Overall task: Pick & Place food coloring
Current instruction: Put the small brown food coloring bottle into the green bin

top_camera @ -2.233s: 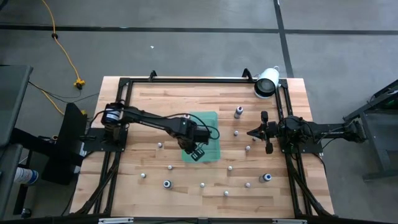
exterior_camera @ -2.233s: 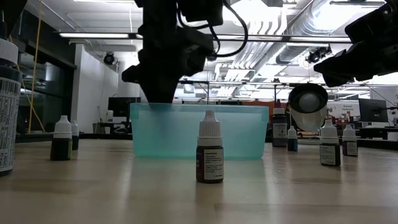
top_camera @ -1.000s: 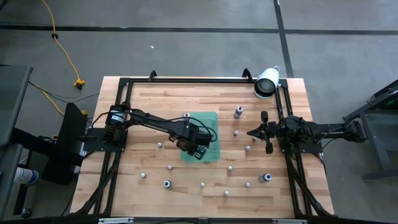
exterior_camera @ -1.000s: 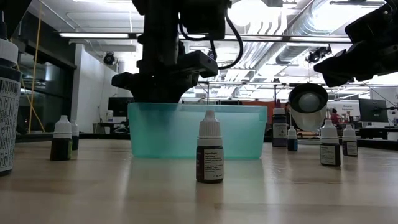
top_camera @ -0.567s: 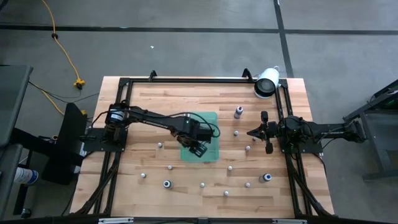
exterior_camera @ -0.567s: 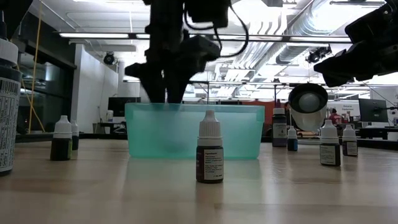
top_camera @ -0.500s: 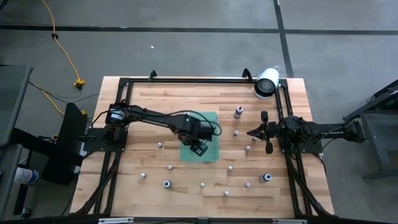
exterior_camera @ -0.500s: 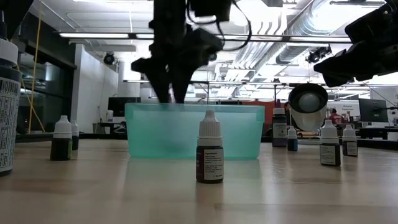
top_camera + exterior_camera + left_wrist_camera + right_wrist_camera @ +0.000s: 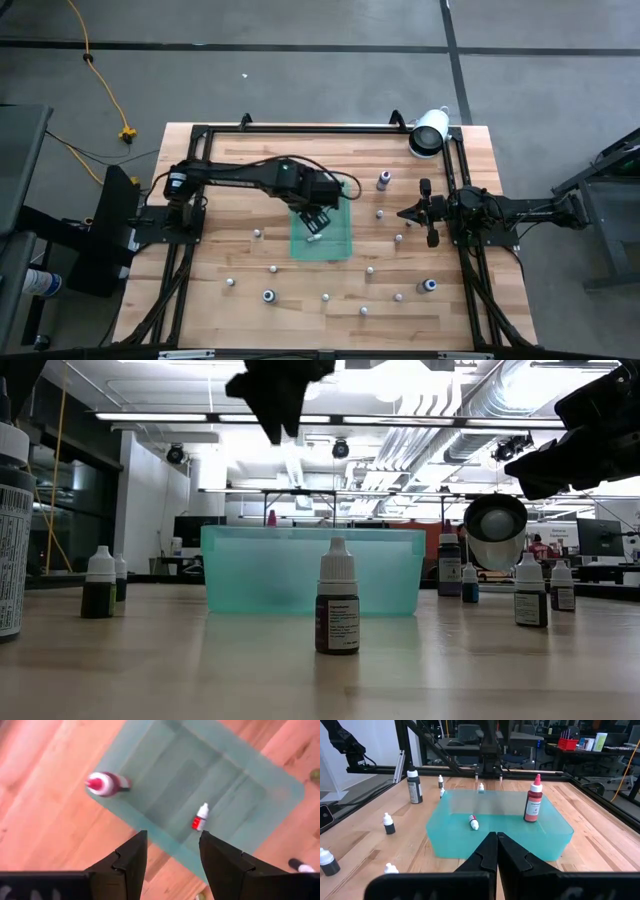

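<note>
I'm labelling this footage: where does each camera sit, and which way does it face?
High: overhead, straight down on the table; both arms show.
Low: at tabletop height, level across to the tray; arms hang in from above.
Left wrist: above the tray, looking down past the open left gripper.
Right wrist: low at the table's side, facing the tray past the shut right gripper.
Both wrist views share the small bottle lying in the tray.
</note>
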`<control>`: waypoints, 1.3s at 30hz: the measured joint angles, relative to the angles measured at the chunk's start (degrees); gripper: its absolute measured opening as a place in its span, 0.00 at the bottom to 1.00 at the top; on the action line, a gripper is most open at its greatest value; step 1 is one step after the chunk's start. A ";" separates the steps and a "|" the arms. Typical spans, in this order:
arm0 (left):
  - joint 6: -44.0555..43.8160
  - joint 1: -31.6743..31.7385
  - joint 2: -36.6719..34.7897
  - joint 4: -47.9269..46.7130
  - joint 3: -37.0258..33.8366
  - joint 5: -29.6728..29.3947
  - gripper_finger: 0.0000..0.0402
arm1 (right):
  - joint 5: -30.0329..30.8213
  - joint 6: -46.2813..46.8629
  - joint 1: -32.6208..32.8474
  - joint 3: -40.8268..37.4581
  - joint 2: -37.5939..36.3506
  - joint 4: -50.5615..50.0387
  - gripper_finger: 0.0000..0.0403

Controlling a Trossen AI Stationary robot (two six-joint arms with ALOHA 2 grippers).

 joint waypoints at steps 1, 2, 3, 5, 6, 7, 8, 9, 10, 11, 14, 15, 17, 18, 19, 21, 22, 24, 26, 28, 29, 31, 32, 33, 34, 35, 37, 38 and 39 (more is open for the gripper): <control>-0.16 0.00 -0.81 -0.71 -0.26 -0.59 0.42 | 0.00 0.00 0.00 0.00 0.00 0.00 0.00; -0.27 0.00 -1.47 -1.26 -0.59 -0.84 0.42 | 0.00 0.00 0.00 -0.02 0.00 0.00 0.00; -0.45 0.00 -2.24 -1.24 -1.08 -0.97 0.42 | 0.00 0.00 -0.01 -0.01 0.00 -0.01 0.00; -1.00 0.00 -4.13 -1.99 -3.16 -1.18 0.42 | 0.00 -0.02 -0.02 -0.01 0.02 0.01 0.00; -1.54 0.00 -5.17 -2.15 -4.57 -1.23 0.42 | 0.00 -0.02 0.00 -0.02 0.02 -0.07 0.00; -2.10 0.00 -6.26 -1.73 -6.12 -1.24 0.42 | 0.00 0.00 -0.02 -0.02 0.02 -0.06 0.00; -2.67 0.00 -7.61 -1.09 -8.08 -1.28 0.42 | 0.02 0.00 0.00 -0.02 0.02 0.02 0.00; -3.44 0.00 -8.98 -0.82 -10.15 -1.28 0.42 | 0.00 -0.02 0.00 -0.01 0.04 0.01 0.00; -4.34 0.00 -10.51 -0.24 -12.66 -1.19 0.42 | 0.00 0.00 0.00 -0.02 0.04 -0.03 0.00; -5.28 0.00 -11.95 1.08 -15.17 -0.77 0.42 | 0.00 0.00 0.00 -0.02 0.04 0.00 0.00; -8.21 0.00 -17.60 5.73 -24.26 2.21 0.42 | 0.00 -0.02 0.00 -0.02 0.04 0.00 0.00; -9.48 -0.02 -19.49 7.71 -27.31 3.36 0.42 | 0.00 0.00 -0.02 0.00 0.02 0.02 0.00; -12.09 -0.02 -22.98 10.91 -33.56 5.43 0.42 | 0.00 0.00 -0.02 -0.01 0.10 -0.02 0.00; -13.38 -0.02 -24.26 11.43 -36.44 6.32 0.42 | 0.02 0.00 0.00 0.00 0.08 -0.11 0.00; -14.72 -0.02 -25.50 12.34 -38.99 6.92 0.42 | 0.02 0.00 -0.01 -0.01 0.02 -0.12 0.00; -16.60 -0.02 -27.66 13.95 -43.84 8.13 0.42 | 0.02 0.00 -0.02 0.00 0.05 -0.07 0.00; -17.12 -0.02 -28.29 14.35 -45.87 8.90 0.42 | 0.02 -0.02 0.00 -0.02 0.06 -0.13 0.00; -18.07 -0.02 -29.14 16.02 -49.36 10.51 0.42 | 0.02 0.00 -0.01 0.00 0.05 0.05 0.00; -18.48 -0.02 -29.49 16.65 -52.50 11.71 0.42 | 0.02 0.00 -0.01 -0.02 0.24 -0.10 0.00; -18.55 -0.02 -29.57 19.48 -55.16 12.86 0.42 | 0.02 0.00 -0.01 -0.01 0.35 0.03 0.00; -18.51 -0.02 -29.52 21.05 -56.43 13.34 0.42 | 0.01 0.00 0.00 -0.02 0.45 -0.05 0.00; -18.52 -0.02 -29.51 23.50 -58.54 14.95 0.42 | 0.01 -0.01 0.00 -0.02 0.45 -0.06 0.00; -18.53 -0.05 -29.50 25.49 -59.50 15.71 0.42 | 0.02 -0.02 -0.01 -0.02 0.42 0.02 0.00; -18.53 -0.25 -29.42 27.10 -60.36 15.99 0.42 | 0.00 0.00 0.00 -0.02 0.42 -0.03 0.00; -18.68 -0.68 -29.40 27.92 -61.12 15.99 0.42 | 0.00 0.00 0.00 -0.02 0.44 -0.04 0.00; -18.92 -0.89 -29.41 28.20 -61.76 15.94 0.42 | 0.00 0.00 0.00 -0.01 0.44 0.00 0.00; -19.13 -1.13 -29.42 28.90 -62.65 15.78 0.42 | 0.00 -0.02 0.00 -0.01 0.44 -0.05 0.00; -19.15 -1.55 -29.42 28.91 -63.10 15.57 0.42 | 0.00 -0.02 0.00 -0.02 0.44 -0.03 0.00; -19.15 -1.74 -29.42 28.82 -63.47 15.35 0.42 | 0.02 0.00 -0.02 -0.02 0.42 0.02 0.00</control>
